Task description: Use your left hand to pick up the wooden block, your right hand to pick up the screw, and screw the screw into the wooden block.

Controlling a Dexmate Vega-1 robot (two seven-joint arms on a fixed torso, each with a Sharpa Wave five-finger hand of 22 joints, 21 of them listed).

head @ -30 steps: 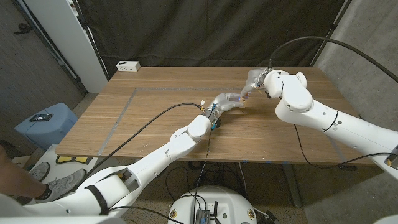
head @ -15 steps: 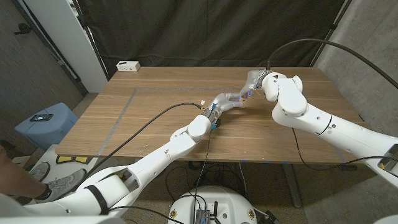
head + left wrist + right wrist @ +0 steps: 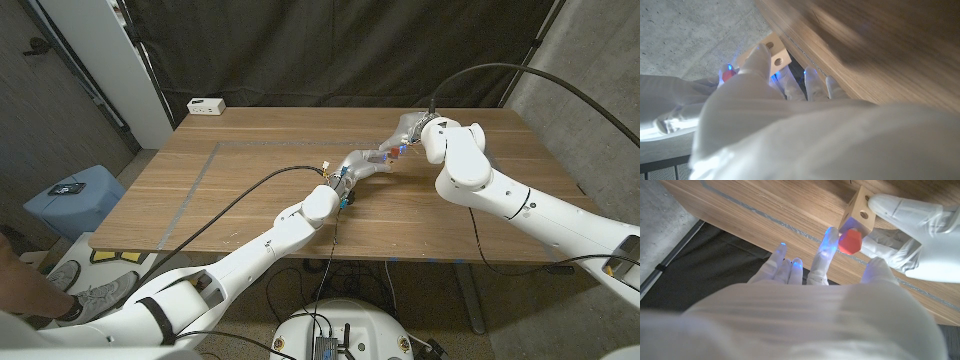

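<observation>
Two hands meet above the wooden table (image 3: pixel 240 160); the left hand (image 3: pixel 366 163) grips the wooden block (image 3: pixel 859 211), holes showing on its faces; the right hand (image 3: pixel 407 130) has one finger at the red-headed screw (image 3: pixel 849 240), its head touching the block.

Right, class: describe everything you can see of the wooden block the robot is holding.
The wooden block is a small pale cube of light, unfinished-looking wood with round holes drilled in its faces. The left hand holds it above the table, tilted. A red-headed screw sits against one face, with the right hand at its head.
</observation>
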